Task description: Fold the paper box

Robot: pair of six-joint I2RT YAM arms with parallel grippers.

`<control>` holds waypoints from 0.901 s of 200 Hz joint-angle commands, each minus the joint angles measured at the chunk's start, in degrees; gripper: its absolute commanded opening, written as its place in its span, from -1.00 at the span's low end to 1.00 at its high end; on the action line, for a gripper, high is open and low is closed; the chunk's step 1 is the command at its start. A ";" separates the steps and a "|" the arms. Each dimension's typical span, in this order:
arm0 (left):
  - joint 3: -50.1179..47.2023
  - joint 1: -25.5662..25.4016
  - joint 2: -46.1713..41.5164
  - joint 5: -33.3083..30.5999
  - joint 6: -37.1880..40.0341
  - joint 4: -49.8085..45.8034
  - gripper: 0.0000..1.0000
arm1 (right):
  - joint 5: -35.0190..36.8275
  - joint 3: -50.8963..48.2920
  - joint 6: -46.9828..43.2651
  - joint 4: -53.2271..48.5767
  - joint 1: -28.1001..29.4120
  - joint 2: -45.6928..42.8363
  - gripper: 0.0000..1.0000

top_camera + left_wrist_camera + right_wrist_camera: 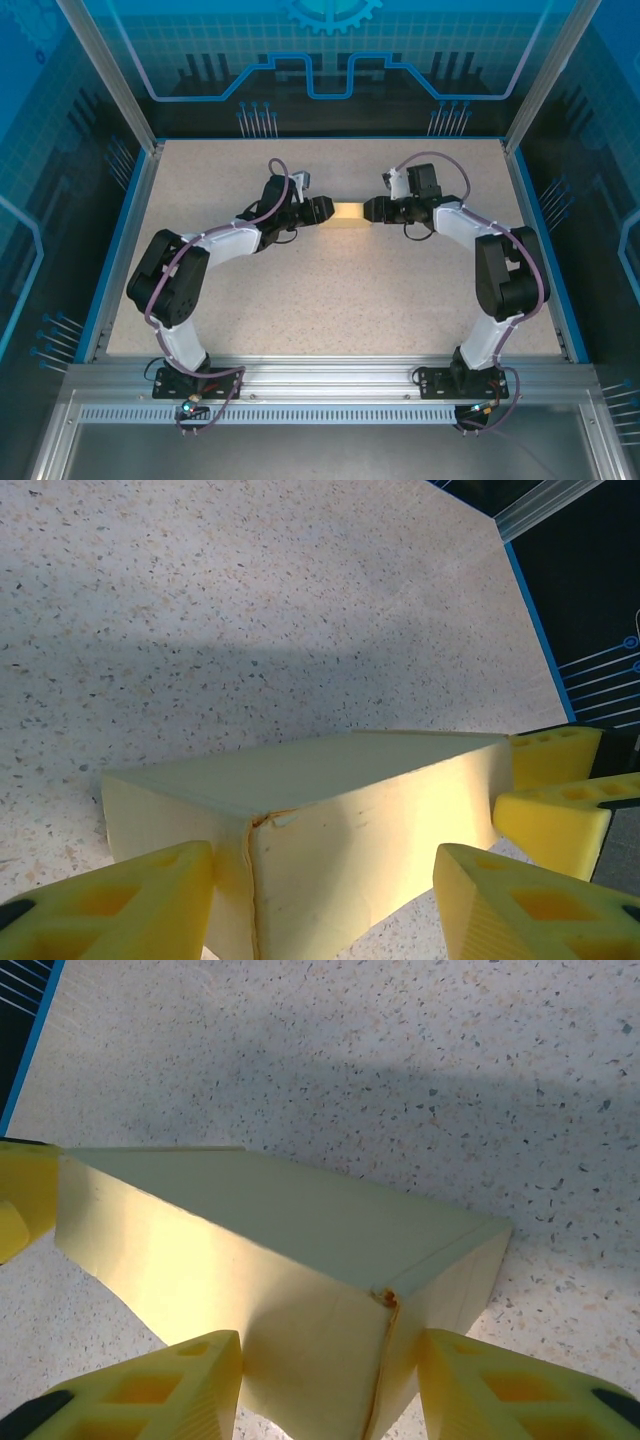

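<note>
Box: the paper box (349,211) sits on the far half of the table (330,320), already standing as a rectangular block, bridged between both arms.
Corner seam: the corner seam (383,1360) shows a dark, slightly ragged line; I judge the closing flap isn't fully seated.
Left gripper: the left gripper (322,210) straddles one end with jaws wide, one finger (120,900) against the corner and a gap beside the other.
Right gripper: the right gripper (372,210) straddles the opposite end, fingers close on both sides; I cannot tell whether they truly pinch.
Doing it well: press squarely and evenly from both ends and keep the base flat on the table. Go gently, because thin card probably buckles or skews under a lopsided push.
</note>
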 commanded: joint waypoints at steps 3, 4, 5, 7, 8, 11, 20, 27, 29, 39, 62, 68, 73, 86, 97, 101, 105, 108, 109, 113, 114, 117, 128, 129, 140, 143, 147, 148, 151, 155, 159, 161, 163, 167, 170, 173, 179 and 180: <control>-1.25 -1.74 -0.52 4.88 1.41 2.73 0.20 | -4.88 -1.99 -0.29 3.47 1.65 -2.44 0.00; -1.34 -1.77 -0.56 4.87 1.42 2.76 0.20 | -4.87 -2.13 -0.29 3.47 1.62 -2.50 0.01; -1.38 -1.74 -0.62 4.86 1.42 2.73 0.20 | -4.87 -2.19 -0.29 3.47 1.61 -2.63 0.01; -1.59 -1.78 -0.71 4.86 1.40 2.80 0.20 | -4.83 -2.46 -0.29 3.47 1.60 -2.85 0.01; -1.73 -1.79 -0.78 4.86 1.41 2.84 0.20 | -4.80 -2.58 -0.29 3.42 1.60 -2.93 0.01; -2.12 -1.73 -0.91 4.86 1.42 3.00 0.20 | -4.78 -2.87 -0.29 3.42 1.69 -3.19 0.01; -3.16 -1.72 -1.37 4.87 1.22 3.30 0.20 | -4.61 -3.82 -0.39 3.42 1.90 -3.90 0.02; -4.01 -1.79 -1.59 4.95 1.08 3.62 0.20 | -4.48 -4.46 -0.48 3.44 1.95 -4.39 0.02; -4.22 -1.82 -1.63 4.99 1.07 3.75 0.20 | -4.51 -4.63 -0.47 3.40 2.01 -4.56 0.02; -5.33 -1.88 -2.10 5.18 0.73 4.30 0.20 | -4.47 -5.60 -0.46 3.34 2.26 -5.04 0.02; -7.91 -2.28 -2.79 4.98 0.19 5.35 0.20 | -3.80 -7.88 -0.38 3.61 2.73 -6.37 0.04; -8.57 -2.35 -2.94 5.01 0.06 5.57 0.20 | -3.60 -8.41 -0.38 3.60 2.91 -6.66 0.04; -9.06 -2.48 -3.04 4.95 -0.08 5.86 0.20 | -3.41 -8.82 -0.38 3.72 3.03 -6.79 0.04; -10.39 -2.79 -3.21 4.94 -0.39 6.57 0.20 | -3.16 -9.94 -0.40 3.82 3.15 -7.05 0.05; -11.43 -3.01 -3.23 4.78 -0.56 6.96 0.20 | -3.03 -10.82 -0.37 3.81 3.18 -7.05 0.05; -11.79 -3.11 -3.23 4.71 -0.60 7.15 0.20 | -2.81 -11.08 -0.30 3.75 3.23 -6.99 0.05; -12.04 -3.17 -3.15 4.63 -0.67 7.26 0.20 | -2.72 -11.40 -0.29 3.75 3.18 -6.91 0.05; -12.27 -3.21 -3.07 4.60 -0.69 7.51 0.20 | -2.63 -11.58 -0.29 3.73 3.23 -6.82 0.05; -12.34 -3.25 -3.02 4.55 -0.69 7.52 0.20 | -2.56 -11.62 -0.33 3.69 3.21 -6.80 0.05; -12.67 -3.26 -2.92 4.51 -0.78 7.71 0.20 | -2.43 -11.85 -0.21 3.56 3.20 -6.65 0.05; -12.76 -3.28 -2.90 4.55 -0.78 7.80 0.20 | -2.42 -11.89 -0.21 3.56 3.19 -6.64 0.05; -12.97 -3.29 -2.74 4.44 -0.82 7.92 0.20 | -2.33 -12.01 -0.20 3.51 3.19 -6.48 0.05; -13.52 -3.28 -2.09 4.43 -1.03 8.46 0.20 | -1.99 -12.43 -0.04 3.30 3.30 -5.86 0.05; -13.54 -3.24 -2.04 4.42 -1.03 8.53 0.20 | -1.98 -12.44 -0.03 3.29 3.24 -5.80 0.05; -13.92 -3.29 -1.34 4.32 -1.14 8.92 0.20 | -1.62 -12.80 0.15 3.12 3.21 -5.27 0.05; -14.04 -3.33 -1.15 4.19 -1.13 9.01 0.20 | -1.38 -12.87 0.23 3.00 3.18 -5.10 0.05; -14.16 -3.35 -0.98 4.18 -1.14 9.12 0.20 | -1.12 -12.89 0.26 2.78 3.18 -4.97 0.05; -14.21 -3.28 -0.96 4.12 -1.14 9.21 0.20 | -1.06 -12.85 0.34 2.68 3.18 -4.91 0.05; -14.25 -3.31 -0.87 4.03 -1.13 9.22 0.20 | -0.87 -12.81 0.41 2.49 3.22 -4.77 0.05; -14.30 -3.31 -0.73 3.98 -1.12 9.29 0.20 | -0.59 -12.74 0.33 2.17 3.25 -4.58 0.05; -14.33 -3.29 -0.76 3.89 -1.05 9.34 0.21 | -0.26 -12.72 0.22 1.85 3.23 -4.41 0.05; -14.36 -3.22 -0.68 3.83 -1.04 9.38 0.21 | -0.16 -12.72 0.17 1.70 3.19 -4.42 0.05; -14.39 -3.27 -0.61 3.77 -0.97 9.38 0.21 | -0.04 -12.65 0.16 1.58 3.18 -4.35 0.05; -14.51 -3.25 -0.60 3.70 -0.91 9.39 0.21 | 0.23 -12.63 0.15 1.35 3.18 -4.34 0.05; -14.59 -3.22 -0.59 3.57 -0.87 9.32 0.21 | 0.43 -12.63 0.14 1.16 3.18 -4.38 0.05; -14.61 -3.20 -0.67 3.47 -0.79 9.30 0.21 | 0.65 -12.61 0.15 0.96 3.20 -4.34 0.05; -14.66 -3.21 -0.81 3.16 -0.63 9.23 0.21 | 1.16 -12.47 0.07 0.48 3.14 -4.45 0.06; -14.68 -3.20 -0.83 3.09 -0.61 9.26 0.21 | 1.31 -12.46 0.02 0.43 3.16 -4.48 0.06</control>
